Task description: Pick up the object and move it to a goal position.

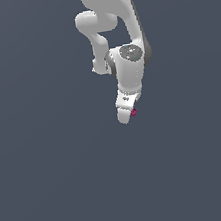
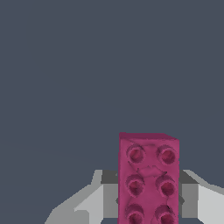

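Already my end effector (image 1: 128,115) pinches the studded magenta brick (image 2: 148,179) between its fingers — pickup looks done — and, I judge, only the carry to the goal remains.

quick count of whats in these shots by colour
magenta-pink: 1, the block between the gripper's fingers
white: 1, the robot arm
total: 2
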You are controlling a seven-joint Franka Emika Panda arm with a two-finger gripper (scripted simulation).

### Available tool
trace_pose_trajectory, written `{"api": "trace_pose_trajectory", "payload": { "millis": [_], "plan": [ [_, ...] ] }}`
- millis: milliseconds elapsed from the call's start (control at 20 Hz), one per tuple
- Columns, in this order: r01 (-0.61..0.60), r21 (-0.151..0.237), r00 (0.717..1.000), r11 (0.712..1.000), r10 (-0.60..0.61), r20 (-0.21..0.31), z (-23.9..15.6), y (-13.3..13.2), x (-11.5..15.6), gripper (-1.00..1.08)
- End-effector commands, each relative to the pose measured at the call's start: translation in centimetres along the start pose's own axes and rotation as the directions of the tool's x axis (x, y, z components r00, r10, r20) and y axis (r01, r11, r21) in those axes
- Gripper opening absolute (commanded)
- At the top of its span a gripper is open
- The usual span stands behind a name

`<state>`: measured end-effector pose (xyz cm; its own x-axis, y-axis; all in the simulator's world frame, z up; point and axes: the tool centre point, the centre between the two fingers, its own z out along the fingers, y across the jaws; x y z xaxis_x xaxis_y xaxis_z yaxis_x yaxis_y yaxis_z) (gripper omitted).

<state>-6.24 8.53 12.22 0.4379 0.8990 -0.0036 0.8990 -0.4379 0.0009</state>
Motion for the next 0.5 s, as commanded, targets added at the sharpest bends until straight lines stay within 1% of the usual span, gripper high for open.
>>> {"api": "trace_pose_trajectory", "payload": {
  "millis": [0,450],
  "plan": [
    [0.000,-0.001,1.000,1.000,0.000,0.001,-2.2,-1.5,0.7,-1.00],
    [0.001,0.000,1.000,1.000,-0.001,0.000,-10.1,-7.0,3.3,-1.00]
  ]
}}
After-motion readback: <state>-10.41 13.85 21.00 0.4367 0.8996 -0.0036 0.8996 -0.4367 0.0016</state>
